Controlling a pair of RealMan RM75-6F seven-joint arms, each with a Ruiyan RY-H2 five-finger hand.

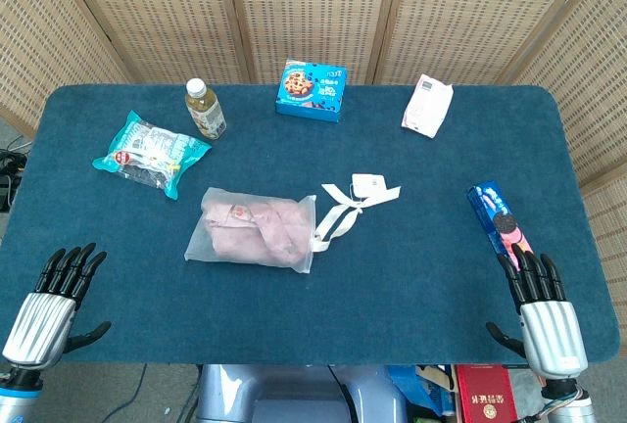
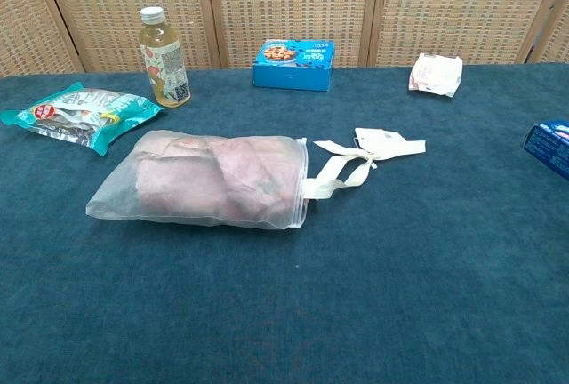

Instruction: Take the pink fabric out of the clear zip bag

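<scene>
Head view. Your left hand (image 1: 51, 301) is hovering over the near left edge of the table (image 1: 421, 276), fingers spread, holding nothing. Your right hand (image 1: 542, 310) is hovering over the near right edge, likewise spread and empty. The clear zip bag (image 1: 257, 228) is lying flat near the table's middle, well apart from both hands, its mouth facing right. The pink fabric (image 1: 265, 222) is sitting wholly inside it. A white ribbon with tag (image 1: 355, 198) is trailing out of the mouth. Also listed: teal snack packet (image 1: 150, 154), bottle (image 1: 205, 109), blue box (image 1: 312, 90), pink-and-white pouch (image 1: 427, 105), blue biscuit pack (image 1: 497, 215) just ahead of your right hand.

Chest view. Neither hand is showing here. The bag (image 2: 111, 202) is lying with its closed end left and its zip edge right; the fabric (image 2: 218, 175) is filling most of it. Whether the zip is open, you cannot tell.

Step in hand: none begun; you are starting at the reach. The next move is probably calling for one hand pinning the closed end while the other is working the mouth and drawing the fabric out.
</scene>
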